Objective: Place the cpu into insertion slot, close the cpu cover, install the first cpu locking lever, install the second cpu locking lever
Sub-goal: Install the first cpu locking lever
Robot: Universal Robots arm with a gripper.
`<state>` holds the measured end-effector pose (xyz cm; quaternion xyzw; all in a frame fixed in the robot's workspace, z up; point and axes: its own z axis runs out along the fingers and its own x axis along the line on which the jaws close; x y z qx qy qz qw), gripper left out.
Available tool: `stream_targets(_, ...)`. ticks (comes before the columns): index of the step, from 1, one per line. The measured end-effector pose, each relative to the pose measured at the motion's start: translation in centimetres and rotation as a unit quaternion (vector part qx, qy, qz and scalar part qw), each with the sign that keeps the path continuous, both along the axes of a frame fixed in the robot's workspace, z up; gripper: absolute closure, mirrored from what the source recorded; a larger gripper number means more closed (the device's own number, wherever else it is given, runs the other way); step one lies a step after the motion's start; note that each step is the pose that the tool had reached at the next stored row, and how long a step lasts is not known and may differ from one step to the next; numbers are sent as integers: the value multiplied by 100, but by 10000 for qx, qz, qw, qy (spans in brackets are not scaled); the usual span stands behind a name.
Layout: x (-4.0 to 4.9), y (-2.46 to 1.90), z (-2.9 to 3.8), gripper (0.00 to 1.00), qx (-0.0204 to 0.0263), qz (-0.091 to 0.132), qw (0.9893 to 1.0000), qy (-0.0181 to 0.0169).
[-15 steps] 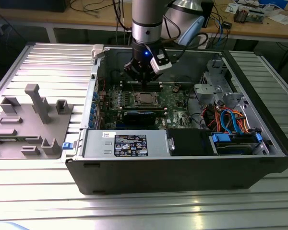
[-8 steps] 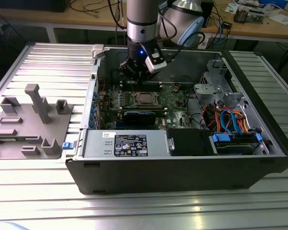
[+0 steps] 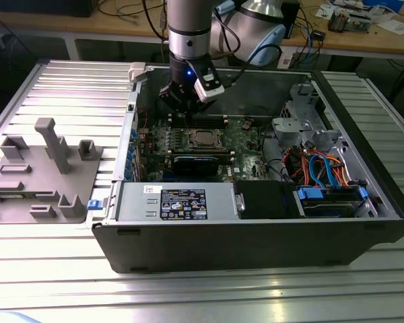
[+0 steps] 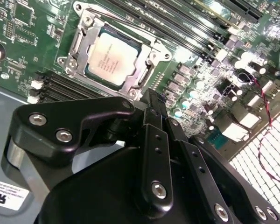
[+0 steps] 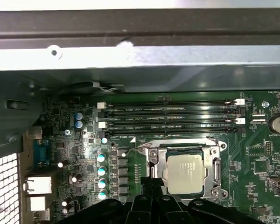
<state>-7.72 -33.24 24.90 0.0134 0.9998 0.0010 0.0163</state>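
Second wrist view shows the gripper (image 4: 152, 99) closed, empty, beside the cpu (image 4: 113, 58), its printed label unreadable.

The cpu (image 4: 113, 58) had a shiny silver-grey top. The cpu cover (image 4: 78, 43) was silver. The board (image 5: 256, 158) was green. The gripper (image 4: 152, 99) was black. In the exterior view, at three o'clock from the board, the wires (image 3: 321, 165) were orange and blue.
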Motion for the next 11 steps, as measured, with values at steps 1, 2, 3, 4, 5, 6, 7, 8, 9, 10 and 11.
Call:
stream_targets(1,-10,0,6,89,2,0,10000,0)
stream_targets(2,-20,0,14,89,3,0,10000,0)
stream_targets(3,-33,0,26,89,3,0,10000,0)
stream_targets(4,-45,0,32,89,4,0,10000,-1)
stream_targets(5,-69,0,37,89,4,0,10000,-1)
stream_targets(6,-90,0,37,89,4,0,10000,-1)
stream_targets(7,-110,0,37,89,4,-1,10000,-1)
stream_targets(8,-131,0,37,89,4,0,10000,-1)
stream_targets(9,-165,1,37,89,3,0,10000,0)
stream_targets(10,-188,6,37,89,4,0,10000,-1)
stream_targets(11,-218,10,37,89,4,-1,10000,-1)
